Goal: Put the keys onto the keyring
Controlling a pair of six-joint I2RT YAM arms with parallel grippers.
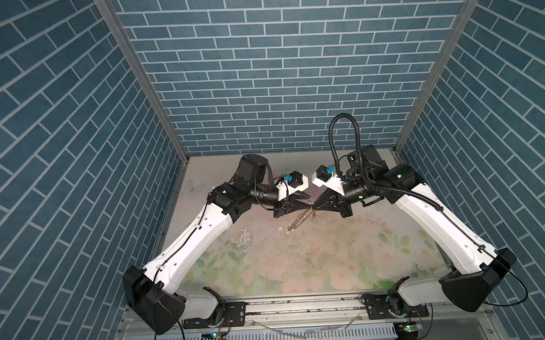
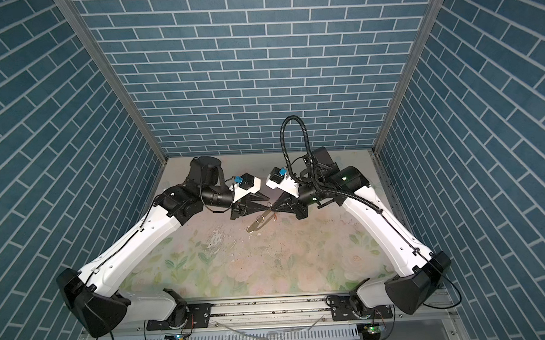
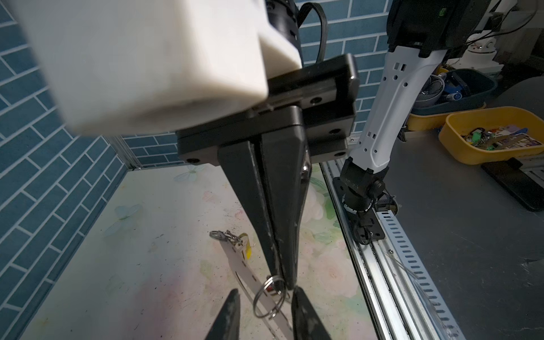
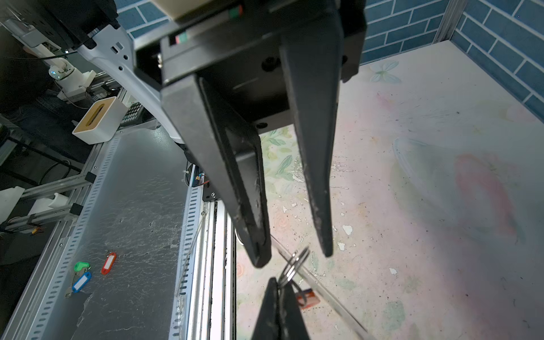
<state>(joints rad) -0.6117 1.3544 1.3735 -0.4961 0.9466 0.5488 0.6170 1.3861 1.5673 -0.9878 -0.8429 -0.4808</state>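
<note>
Two grippers are meeting tip to tip above the middle of the flowered table (image 1: 332,256) in both top views. The right gripper (image 3: 284,281) is clamping its fingers tight on a silver split ring (image 3: 269,294), with a red tag (image 4: 307,298) dangling just beside it. The left gripper (image 4: 295,256) is standing with its fingers (image 4: 256,232) parted, the ring sitting in the gap between the tips; whether they are touching it cannot be told. The keyring (image 3: 243,272), a pale flat strip with punched holes, is slanting away from the fingertips over the table, carrying a yellow-tagged key (image 3: 245,248) near its far end. Off the table, a yellow tray (image 3: 471,157) is holding a jumble of small coloured tags and metal bits, and a dark blue bin (image 3: 477,88) behind it is holding things too blurred to name. A white box (image 4: 97,132) with a slotted top is sitting far from three loose tags (image 4: 82,281), green, blue and red, on the grey bench (image 4: 132,191).
</note>
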